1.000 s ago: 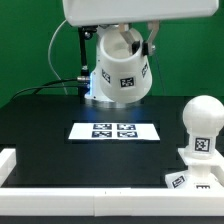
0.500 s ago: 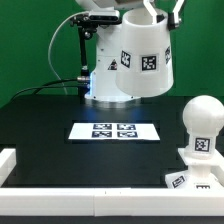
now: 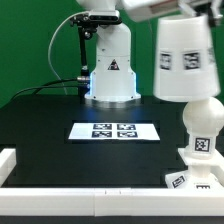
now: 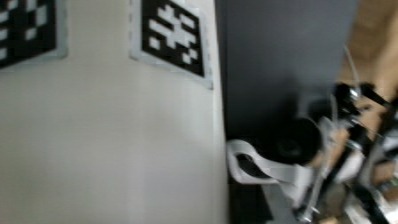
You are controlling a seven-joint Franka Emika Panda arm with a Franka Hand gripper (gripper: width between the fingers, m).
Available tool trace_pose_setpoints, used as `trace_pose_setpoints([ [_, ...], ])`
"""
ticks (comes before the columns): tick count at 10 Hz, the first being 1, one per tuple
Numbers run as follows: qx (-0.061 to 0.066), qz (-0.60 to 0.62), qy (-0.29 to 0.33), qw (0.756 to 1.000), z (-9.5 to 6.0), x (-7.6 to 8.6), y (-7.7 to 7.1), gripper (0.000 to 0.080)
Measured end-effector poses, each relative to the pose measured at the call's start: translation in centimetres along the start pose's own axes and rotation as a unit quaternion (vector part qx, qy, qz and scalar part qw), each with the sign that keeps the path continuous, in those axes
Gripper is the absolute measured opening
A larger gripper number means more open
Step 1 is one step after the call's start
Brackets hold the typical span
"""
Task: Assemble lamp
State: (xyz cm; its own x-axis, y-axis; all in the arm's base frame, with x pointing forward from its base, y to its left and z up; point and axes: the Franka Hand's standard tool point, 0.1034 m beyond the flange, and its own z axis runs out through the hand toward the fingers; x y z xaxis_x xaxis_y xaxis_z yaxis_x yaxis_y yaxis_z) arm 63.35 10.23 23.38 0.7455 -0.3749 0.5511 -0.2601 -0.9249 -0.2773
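Now I am watching the white truncated-cone plastic shade (image 3: 185,60) hanging in the upper right of the exterior frame, off the table and directly above the round white plastic bulb (image 3: 203,113); the shade's lower rim is covering the bulb's very top from this angle, though I cannot tell whether the two are touching. Two black-and-white square tags are showing on the shade's wall. The bulb is standing upright on the blocky white plastic base (image 3: 199,160) at the lower right of the frame, with a tag on its neck and another on the base.

The two-finger gripper (image 3: 168,8) is sitting at the top edge of the exterior frame, just above the shade (mostly cropped out), with its fingers pinching the shade's rim. In the wrist view, the shade's white wall (image 4: 107,130) is filling most of that picture, with two tags near one edge, and no fingertip is clearly showing.

The flat white marker board (image 3: 115,130) is lying in the middle of the black table (image 3: 50,125). The white robot arm pedestal (image 3: 112,65) is standing behind it at upper centre, in front of the green backdrop (image 3: 30,45).
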Motion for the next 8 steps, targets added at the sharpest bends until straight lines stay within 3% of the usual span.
trace_pose_setpoints([
  [2,-0.001,0.002,-0.009,1.0,0.9,-1.2,-0.7,0.0047],
  [8,-0.024,-0.01,-0.022,0.999,4.1,-2.4,1.1,0.0047],
])
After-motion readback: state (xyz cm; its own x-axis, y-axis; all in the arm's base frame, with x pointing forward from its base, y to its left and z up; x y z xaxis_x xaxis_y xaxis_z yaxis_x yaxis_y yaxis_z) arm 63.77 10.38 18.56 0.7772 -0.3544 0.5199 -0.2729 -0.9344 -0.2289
